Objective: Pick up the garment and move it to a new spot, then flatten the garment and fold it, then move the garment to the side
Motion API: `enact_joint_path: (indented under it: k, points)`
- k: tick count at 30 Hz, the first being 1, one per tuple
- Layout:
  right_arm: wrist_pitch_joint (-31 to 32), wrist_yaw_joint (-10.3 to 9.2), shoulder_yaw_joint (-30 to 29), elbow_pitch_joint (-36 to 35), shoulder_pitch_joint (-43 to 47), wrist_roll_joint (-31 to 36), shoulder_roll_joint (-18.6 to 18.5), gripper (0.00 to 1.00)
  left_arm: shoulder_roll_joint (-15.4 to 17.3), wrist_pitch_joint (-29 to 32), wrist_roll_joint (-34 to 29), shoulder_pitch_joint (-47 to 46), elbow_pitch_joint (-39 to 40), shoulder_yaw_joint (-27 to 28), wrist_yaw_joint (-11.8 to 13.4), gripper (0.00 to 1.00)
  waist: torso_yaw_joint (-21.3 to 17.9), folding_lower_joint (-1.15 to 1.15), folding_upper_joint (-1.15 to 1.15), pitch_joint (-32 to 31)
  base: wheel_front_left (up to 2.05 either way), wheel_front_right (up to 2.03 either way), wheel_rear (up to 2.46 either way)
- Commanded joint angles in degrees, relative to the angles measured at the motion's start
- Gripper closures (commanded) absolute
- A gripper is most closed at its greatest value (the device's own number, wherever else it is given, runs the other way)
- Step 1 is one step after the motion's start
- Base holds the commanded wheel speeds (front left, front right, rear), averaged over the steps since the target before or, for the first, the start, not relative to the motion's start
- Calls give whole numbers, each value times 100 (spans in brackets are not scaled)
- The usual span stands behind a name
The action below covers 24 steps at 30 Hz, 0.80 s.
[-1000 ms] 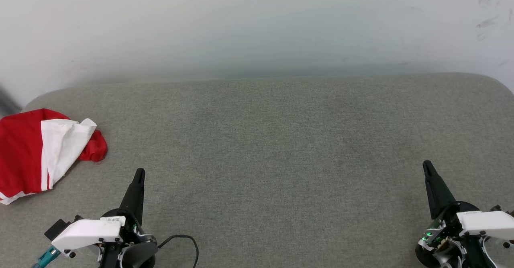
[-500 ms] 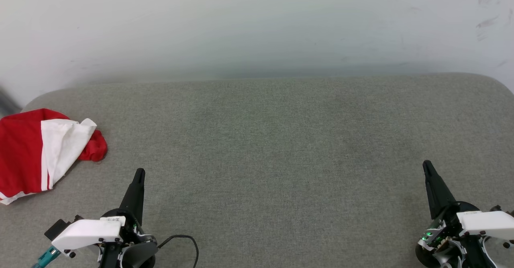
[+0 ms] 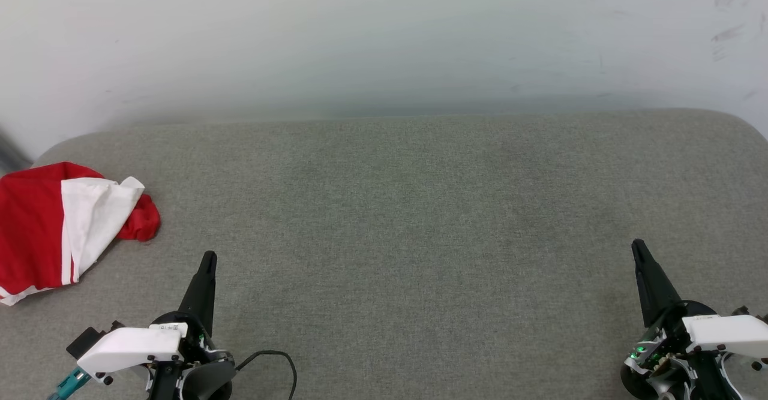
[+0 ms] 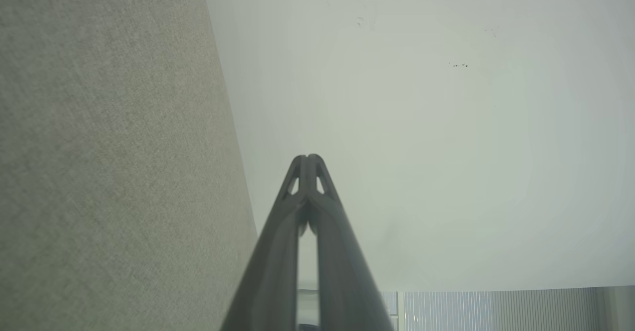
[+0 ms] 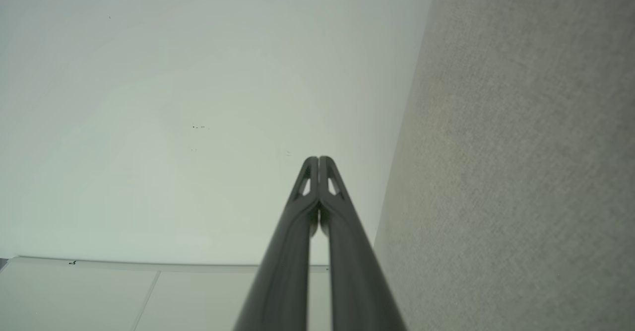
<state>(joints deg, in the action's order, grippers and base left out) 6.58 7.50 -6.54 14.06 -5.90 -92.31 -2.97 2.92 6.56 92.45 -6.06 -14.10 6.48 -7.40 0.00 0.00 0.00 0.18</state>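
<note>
The garment (image 3: 36,229), red with a white panel, lies crumpled at the far left of the grey cushioned surface (image 3: 408,220), partly cut off by the head view's left edge. My left gripper (image 3: 208,257) rests at the lower left, shut and empty, its tip a short way right of and nearer than the garment. At the lower right, my right gripper (image 3: 636,245) is shut and empty too, far from the garment. In the wrist views the left gripper (image 4: 307,158) and right gripper (image 5: 318,160) each show both fingers pressed together, pointing at the pale wall.
A pale wall (image 3: 384,34) rises behind the cushioned surface. A black cable (image 3: 276,358) loops beside my left wrist. The surface's rounded corners show at the far left and far right.
</note>
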Motion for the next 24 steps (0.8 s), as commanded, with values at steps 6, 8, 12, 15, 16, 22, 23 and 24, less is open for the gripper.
enact_joint_path:
  k: [6, 8, 12, 15, 16, 22, 23, 24]
  points:
    - [0, -2, 2, 5, -62, -19, 18, 100, -6, 9, -8, -36, -1, 12, -17, 100, 0, 0, 0, 0, 0, 0, 0]
    - [0, -2, 4, 5, -62, -19, 19, 100, -6, 9, -8, -36, -1, 13, -17, 100, 0, 0, 0, 0, 0, 0, 0]
    - [0, -2, 2, 5, -62, -19, 18, 100, -6, 9, -8, -36, -1, 11, -17, 100, 0, 0, 0, 0, 0, 0, 0]
    - [-2, 0, -1, 15, 9, 3, -1, 0, 0, -3, 0, 8, -15, -6, 1, 0, 0, 0, 0, 0, 0, 0, 0]
    - [-3, -1, 1, 51, 38, 4, 0, 0, -4, -6, -1, 33, -54, -15, 4, 0, 0, 0, 0, 0, 0, 0, 0]
    - [-109, -1, 61, 148, 203, 87, 4, 0, -16, -120, -31, 206, -117, -68, 7, 0, -3, 0, 0, 4, 0, 0, 0]
    - [-139, -1, 71, 140, 211, 112, 4, 0, -15, -150, -44, 219, -101, -72, 7, 0, -4, 0, 0, 5, 0, 0, 0]
    - [-169, -1, 79, 132, 219, 141, 4, 0, -15, -179, -57, 232, -86, -76, 6, 0, -5, 0, 0, 6, 0, 0, 0]
